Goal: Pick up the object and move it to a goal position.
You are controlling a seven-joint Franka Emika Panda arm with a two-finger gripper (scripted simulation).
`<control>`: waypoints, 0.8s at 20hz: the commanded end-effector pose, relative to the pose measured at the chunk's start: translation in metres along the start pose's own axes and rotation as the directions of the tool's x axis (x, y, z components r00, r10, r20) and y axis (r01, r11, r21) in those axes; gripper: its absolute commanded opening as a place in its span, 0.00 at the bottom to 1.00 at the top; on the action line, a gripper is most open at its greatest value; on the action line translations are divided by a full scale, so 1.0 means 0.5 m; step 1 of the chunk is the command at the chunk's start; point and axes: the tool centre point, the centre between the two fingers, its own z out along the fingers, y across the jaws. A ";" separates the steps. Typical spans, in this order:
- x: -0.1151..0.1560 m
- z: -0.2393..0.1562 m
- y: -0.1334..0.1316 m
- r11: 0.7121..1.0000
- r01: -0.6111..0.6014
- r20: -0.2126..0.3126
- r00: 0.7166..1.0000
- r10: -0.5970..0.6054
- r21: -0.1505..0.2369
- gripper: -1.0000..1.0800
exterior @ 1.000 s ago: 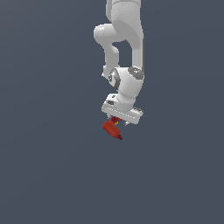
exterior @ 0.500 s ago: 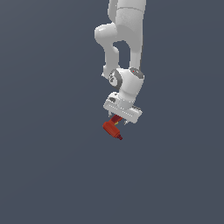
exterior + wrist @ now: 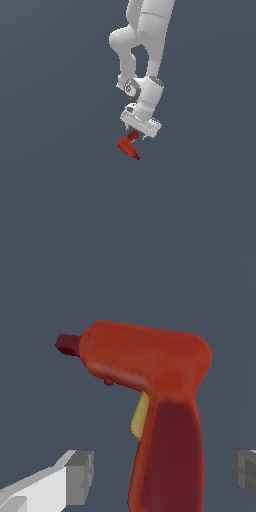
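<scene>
writing: none readable | pincer (image 3: 138, 134): spread wide, fingers (image 3: 75, 476) apart from the handle on both sides, gripping nothing | red drill (image 3: 128, 146): just under the pincer, handle between its fingers, dark tip (image 3: 66, 344) pointing away.

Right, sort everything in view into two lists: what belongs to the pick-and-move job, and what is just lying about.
Belongs to the job:
- red toy drill
- hand, its fingers either side of the drill's handle, not touching it

Just lying about:
- nothing else visible; only the plain grey background

white arm reaches down, gripper (image 3: 138, 136) spread (fingers apart).
</scene>
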 end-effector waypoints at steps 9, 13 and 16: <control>-0.038 -0.008 0.013 0.996 -0.085 -0.035 0.996 0.086 0.033 1.00; -0.045 -0.010 0.016 0.994 -0.099 -0.040 0.994 0.101 0.040 1.00; -0.047 -0.011 0.016 0.994 -0.104 -0.041 0.994 0.105 0.042 1.00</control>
